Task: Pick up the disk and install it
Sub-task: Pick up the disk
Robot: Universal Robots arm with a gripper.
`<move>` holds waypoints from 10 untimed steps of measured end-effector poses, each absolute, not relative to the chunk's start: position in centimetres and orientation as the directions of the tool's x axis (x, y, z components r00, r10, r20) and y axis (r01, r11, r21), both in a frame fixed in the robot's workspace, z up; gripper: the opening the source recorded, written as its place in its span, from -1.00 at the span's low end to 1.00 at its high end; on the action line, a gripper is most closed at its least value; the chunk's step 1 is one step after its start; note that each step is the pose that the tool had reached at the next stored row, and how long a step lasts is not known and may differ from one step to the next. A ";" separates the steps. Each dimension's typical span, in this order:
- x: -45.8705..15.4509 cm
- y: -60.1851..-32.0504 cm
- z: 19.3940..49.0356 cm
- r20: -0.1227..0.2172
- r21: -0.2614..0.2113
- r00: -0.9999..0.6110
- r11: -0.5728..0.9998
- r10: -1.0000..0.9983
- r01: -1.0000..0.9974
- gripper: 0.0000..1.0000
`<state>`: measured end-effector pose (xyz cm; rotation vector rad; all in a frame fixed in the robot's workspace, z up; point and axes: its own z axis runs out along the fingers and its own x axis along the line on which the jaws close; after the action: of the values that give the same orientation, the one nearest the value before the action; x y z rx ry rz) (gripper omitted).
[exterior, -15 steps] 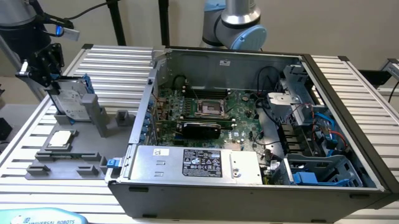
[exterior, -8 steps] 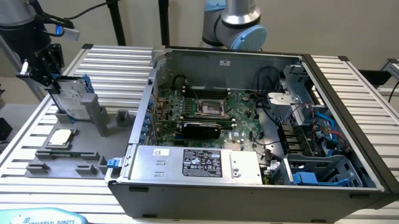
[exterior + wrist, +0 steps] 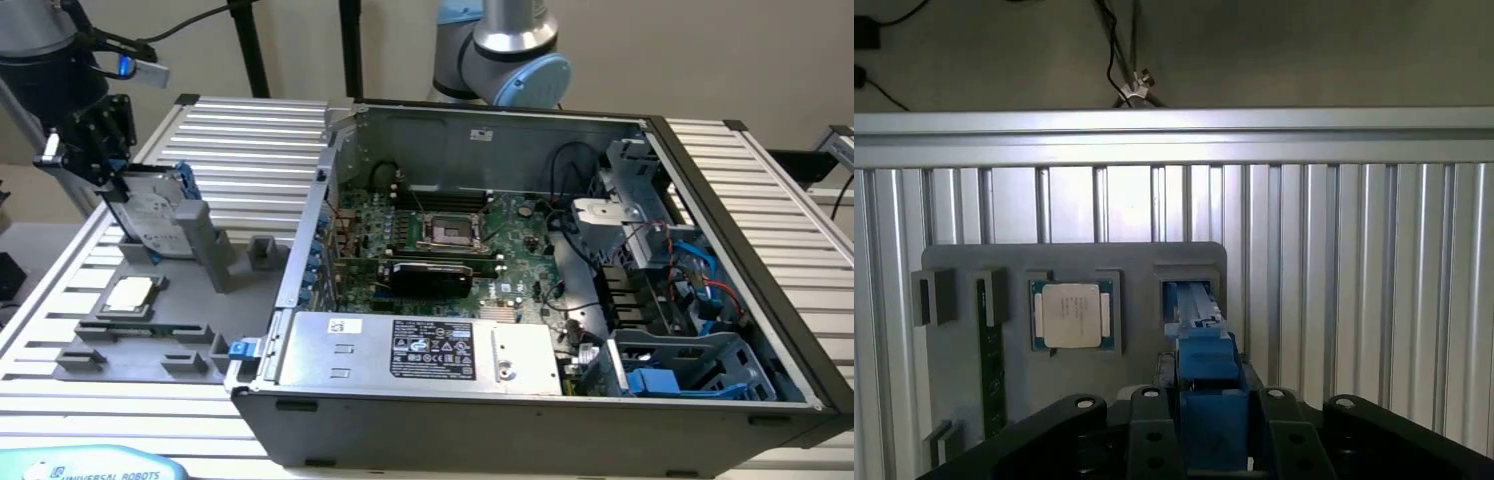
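Disk (image 3: pixel 144 208), upright in grey holder (image 3: pixel 203 245) on table (image 3: pixel 254 130), not lifted, not installed in computer case (image 3: pixel 467 108); hand (image 3: pixel 1209 440) straddles its blue carrier, and I cannot tell whether it is gripping.

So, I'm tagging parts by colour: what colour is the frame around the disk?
Bright blue; the disk carrier shows best in the wrist view.

A ribbed aluminium tabletop (image 3: pixel 254 130) carried everything. On the left side of the exterior view a grey holder tray (image 3: pixel 200 300) sat flat on the ribs. An open computer case (image 3: pixel 534 420) took up the middle and right. At the lower left corner lay a pale blue panel (image 3: pixel 94 467) lettered Universal Robots, cut off by the frame edge.
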<state>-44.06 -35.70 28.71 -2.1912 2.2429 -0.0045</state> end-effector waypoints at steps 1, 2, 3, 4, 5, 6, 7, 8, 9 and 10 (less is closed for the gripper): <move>-44.1 -35.8 28.7 -0.002 -0.006 -0.023 0.023 -1.000 -1.000 -0.34; -44.1 -35.9 28.7 -0.002 -0.006 -0.023 0.023 -1.000 -1.000 -0.34; -44.0 -36.0 28.7 -0.002 -0.006 -0.023 0.023 -1.000 -1.000 -0.35; -44.1 -36.0 28.7 -0.002 -0.006 -0.023 0.023 -1.000 -1.000 -0.35; -44.1 -36.1 28.7 -0.002 -0.006 -0.023 0.023 -1.000 -1.000 -0.35; -44.1 -36.1 28.7 -0.003 -0.006 -0.023 0.023 -1.000 -1.000 -0.35; -44.0 -36.1 28.7 -0.003 -0.006 -0.023 0.023 -1.000 -1.000 -0.35; -44.0 -36.1 28.7 -0.003 -0.006 -0.023 0.023 -1.000 -1.000 -0.35; -44.0 -36.1 28.7 -0.003 -0.006 -0.023 0.023 -1.000 -1.000 -0.35; -44.0 -36.1 28.7 -0.003 -0.006 -0.023 0.023 -1.000 -1.000 -0.35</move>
<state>-44.05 -36.12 28.70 -2.1908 2.2425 -0.0040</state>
